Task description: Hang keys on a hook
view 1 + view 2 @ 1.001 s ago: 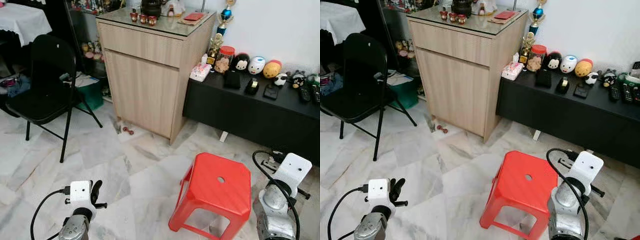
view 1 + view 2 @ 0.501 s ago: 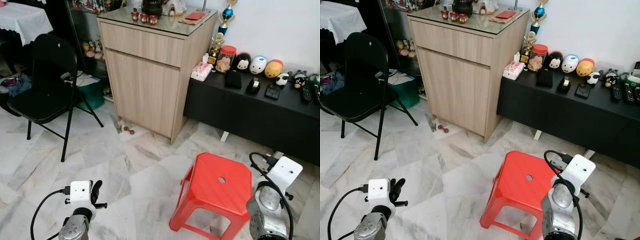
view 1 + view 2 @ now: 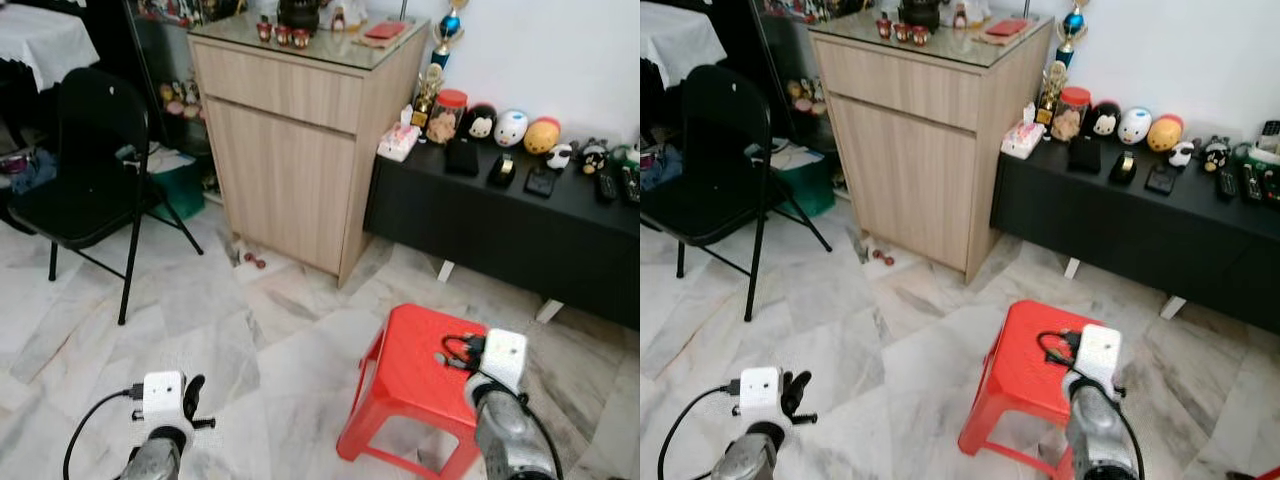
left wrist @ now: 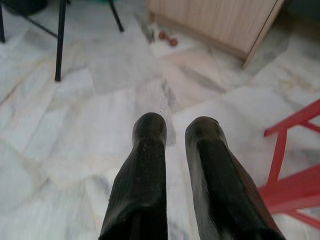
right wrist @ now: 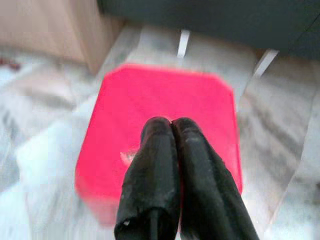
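Observation:
My right gripper (image 5: 171, 122) is shut with nothing between its fingers. It hovers over the seat of a red plastic stool (image 3: 415, 365); its white wrist block (image 3: 503, 355) sits above the stool's right side. My left gripper (image 4: 175, 125) hangs low over the marble floor at the front left, fingers a narrow gap apart and holding nothing; one black finger (image 3: 193, 396) sticks up beside its white wrist block. Small dark items (image 3: 503, 171) lie on the low black cabinet, too small to identify.
A light wooden cabinet (image 3: 300, 150) stands ahead, with a low black cabinet (image 3: 520, 235) carrying toys and a jar to its right. At the left stands a black folding chair (image 3: 85, 170). Small red bits (image 3: 256, 262) lie on the floor by the wooden cabinet.
My right arm has swung left from beside the stool to over its seat. The left arm sits slightly lower in view. The camera has shifted a little.

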Available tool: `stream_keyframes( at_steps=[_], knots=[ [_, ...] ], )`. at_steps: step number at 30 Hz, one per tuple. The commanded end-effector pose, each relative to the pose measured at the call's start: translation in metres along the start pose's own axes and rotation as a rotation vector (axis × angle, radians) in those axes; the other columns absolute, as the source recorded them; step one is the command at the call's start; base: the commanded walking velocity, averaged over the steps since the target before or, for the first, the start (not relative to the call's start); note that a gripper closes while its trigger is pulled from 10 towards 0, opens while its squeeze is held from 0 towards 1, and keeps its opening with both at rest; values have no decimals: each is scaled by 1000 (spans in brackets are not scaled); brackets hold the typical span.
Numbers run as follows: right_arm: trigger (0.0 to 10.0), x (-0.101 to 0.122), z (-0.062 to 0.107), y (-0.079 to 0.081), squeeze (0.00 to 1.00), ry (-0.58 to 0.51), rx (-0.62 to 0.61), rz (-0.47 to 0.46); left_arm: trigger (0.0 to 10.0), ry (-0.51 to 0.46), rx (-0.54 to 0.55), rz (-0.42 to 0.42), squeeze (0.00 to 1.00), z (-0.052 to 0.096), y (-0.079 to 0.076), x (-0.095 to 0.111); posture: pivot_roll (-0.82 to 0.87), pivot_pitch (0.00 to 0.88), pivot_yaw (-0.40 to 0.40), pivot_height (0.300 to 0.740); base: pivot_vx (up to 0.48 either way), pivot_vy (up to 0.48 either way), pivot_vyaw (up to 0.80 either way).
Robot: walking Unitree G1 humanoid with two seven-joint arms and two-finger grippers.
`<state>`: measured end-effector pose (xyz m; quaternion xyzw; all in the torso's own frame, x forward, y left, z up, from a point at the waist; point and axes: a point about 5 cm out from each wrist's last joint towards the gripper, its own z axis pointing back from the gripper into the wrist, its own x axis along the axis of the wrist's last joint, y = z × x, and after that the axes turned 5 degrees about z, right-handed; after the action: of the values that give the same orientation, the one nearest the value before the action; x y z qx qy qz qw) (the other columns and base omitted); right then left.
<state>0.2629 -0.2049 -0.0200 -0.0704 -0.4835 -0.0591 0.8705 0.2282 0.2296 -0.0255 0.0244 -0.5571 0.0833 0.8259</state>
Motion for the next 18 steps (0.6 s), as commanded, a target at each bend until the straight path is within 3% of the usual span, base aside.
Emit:
stream_keyframes(
  at_steps=[1,7,11,18],
  knots=[
    [10000,-9,1,-3,0,34,18,20,10000,49,20,10,0,3,2,-9,171,16,-75,740,0,0,0],
    [10000,-53,14,4,0,228,120,88,10000,178,52,23,0,14,7,-34,177,15,-75,740,0,0,0],
    [10000,-61,17,4,0,261,125,81,10000,207,57,19,0,16,9,-38,181,16,-75,740,0,0,0],
    [10000,-88,31,-6,0,374,110,96,10000,351,80,-1,0,31,19,-60,180,11,-73,740,0,0,0]
  ],
)
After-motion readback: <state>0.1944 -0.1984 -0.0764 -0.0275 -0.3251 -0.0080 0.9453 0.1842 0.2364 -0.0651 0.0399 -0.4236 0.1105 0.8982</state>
